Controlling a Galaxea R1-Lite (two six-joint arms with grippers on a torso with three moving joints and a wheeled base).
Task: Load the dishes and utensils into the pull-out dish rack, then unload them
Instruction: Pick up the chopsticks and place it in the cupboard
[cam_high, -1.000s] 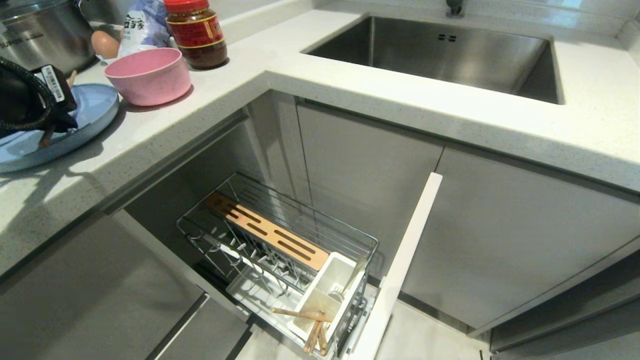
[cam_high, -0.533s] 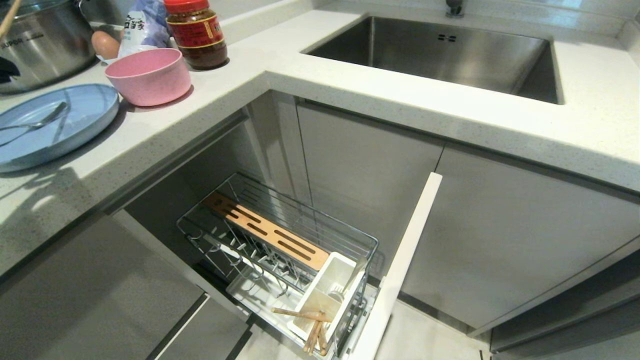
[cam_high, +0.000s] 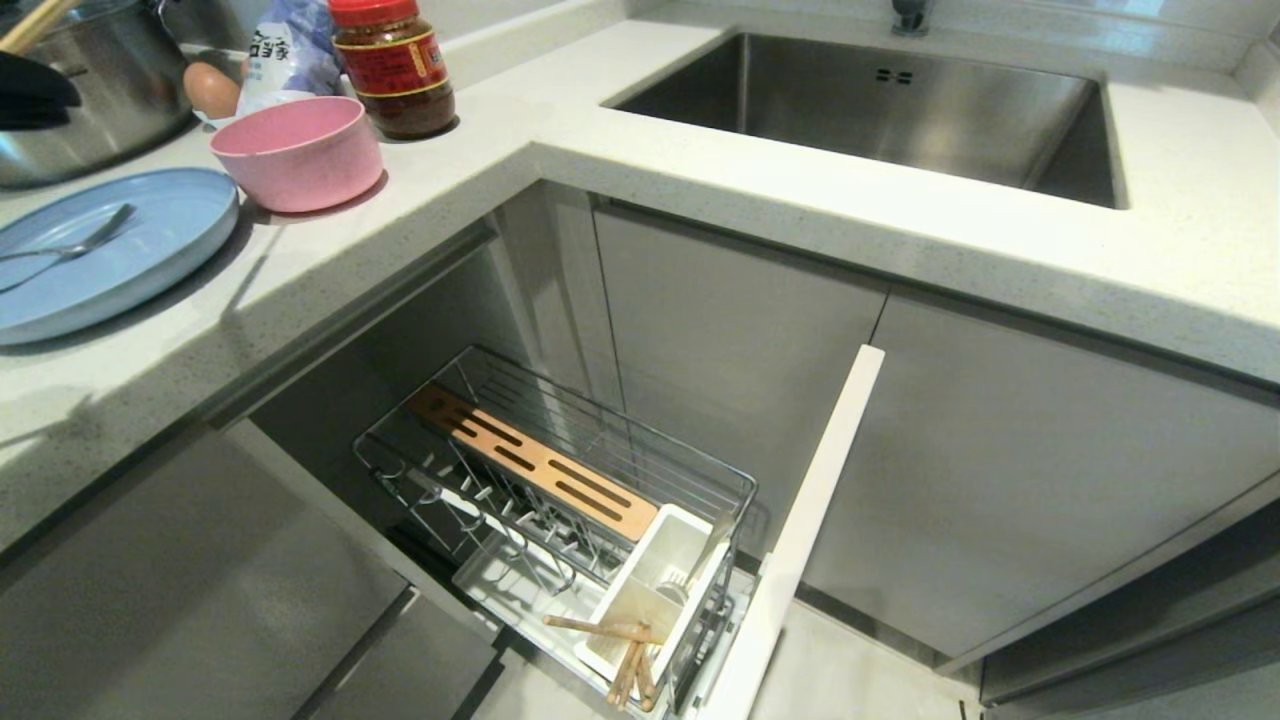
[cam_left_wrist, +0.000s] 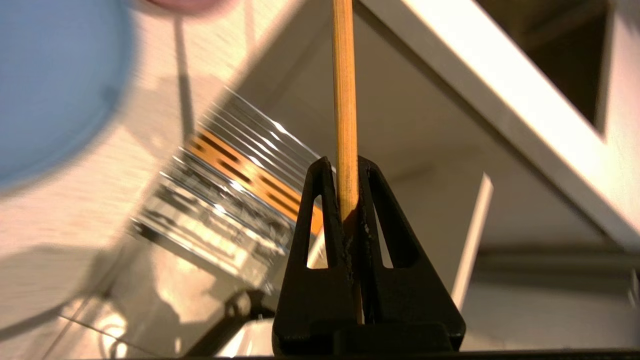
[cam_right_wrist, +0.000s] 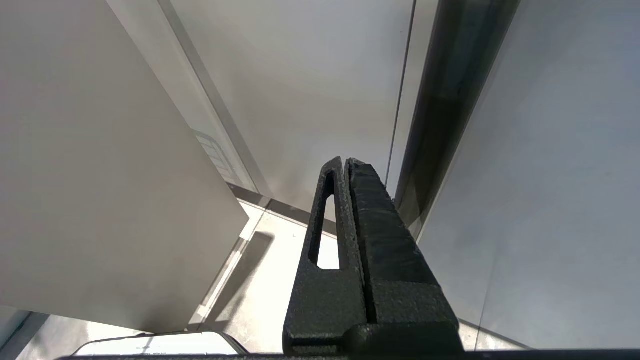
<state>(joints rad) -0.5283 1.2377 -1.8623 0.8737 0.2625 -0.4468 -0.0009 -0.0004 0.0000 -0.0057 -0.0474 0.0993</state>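
Left pincer (cam_left_wrist: 345, 172) pinching a chopstick (cam_left_wrist: 345, 100)
It hangs above the countertop; right pincer (cam_right_wrist: 345, 167) pressed together.

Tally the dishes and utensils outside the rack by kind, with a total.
Plate: 1
Bowl: 1
Fork: 1, lying on the plate
Chopstick: 1, gripped in the left claw
Total: 4
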